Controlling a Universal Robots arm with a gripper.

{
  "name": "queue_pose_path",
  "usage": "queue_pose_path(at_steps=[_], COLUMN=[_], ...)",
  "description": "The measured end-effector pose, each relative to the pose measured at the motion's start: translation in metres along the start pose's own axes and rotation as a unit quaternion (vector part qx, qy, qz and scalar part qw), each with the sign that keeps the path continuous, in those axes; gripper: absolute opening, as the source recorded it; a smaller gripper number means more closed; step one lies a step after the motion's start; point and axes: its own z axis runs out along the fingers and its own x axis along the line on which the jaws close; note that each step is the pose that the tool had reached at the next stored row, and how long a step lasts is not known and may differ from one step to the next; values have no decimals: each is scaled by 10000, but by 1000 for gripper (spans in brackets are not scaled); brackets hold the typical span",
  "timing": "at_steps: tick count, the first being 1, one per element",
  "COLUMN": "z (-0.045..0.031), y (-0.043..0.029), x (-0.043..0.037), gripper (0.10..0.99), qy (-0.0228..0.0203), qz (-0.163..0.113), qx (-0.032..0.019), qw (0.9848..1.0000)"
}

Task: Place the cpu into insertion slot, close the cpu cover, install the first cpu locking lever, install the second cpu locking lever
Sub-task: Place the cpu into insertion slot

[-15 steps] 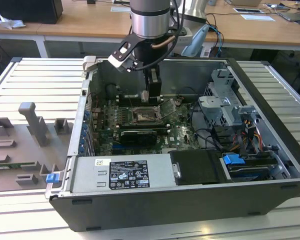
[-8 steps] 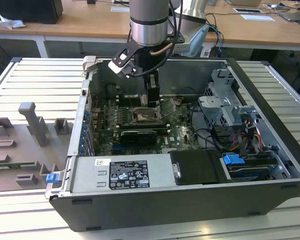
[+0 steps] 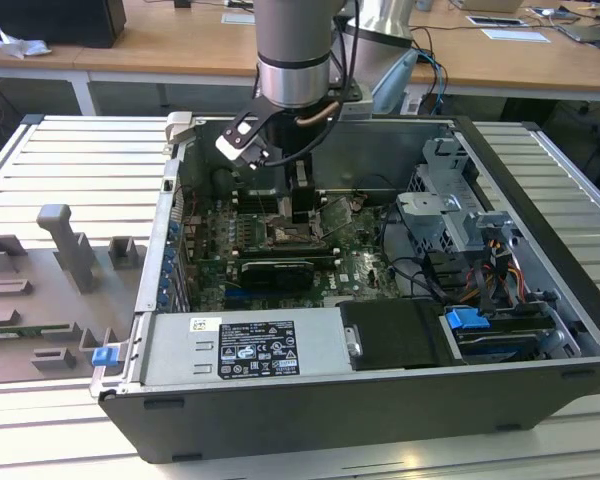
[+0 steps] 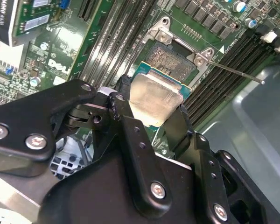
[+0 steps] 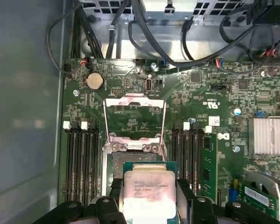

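Gripper (image 4: 153, 109) pinches the chip (image 5: 148, 193) by two opposite edges, just above the open socket (image 5: 130, 157). Risk: a thin edge grip could slip, or a skewed drop could bend contacts (alignment is hard to judge). Chip is a pale silver square with a green rim. Cover (image 5: 135, 105) is flipped open beyond.

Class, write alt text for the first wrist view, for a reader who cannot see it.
The gripper holds the cpu over the open insertion slot on a green board. The cover is swung open past the slot, with black memory slots on either side.
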Motion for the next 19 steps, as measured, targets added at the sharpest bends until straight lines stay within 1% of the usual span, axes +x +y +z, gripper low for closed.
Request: queue_pose_path(at_steps=[6,9,10,12,13,18,19], z=[102,134,154,194,205,264,294], y=[-11,-14,-16,-20,-21,-36,-48], x=[7,8,8,8,9,16,23], gripper=[537,537,537,537,537,537,537], qy=[2,7,11,40,48,61,61], qz=[-6,-6,-5,-3,-2,-1,-1], qx=[0,0,0,0,-1,-1,-1], qw=[10000,10000,10000,10000,10000,10000,10000])
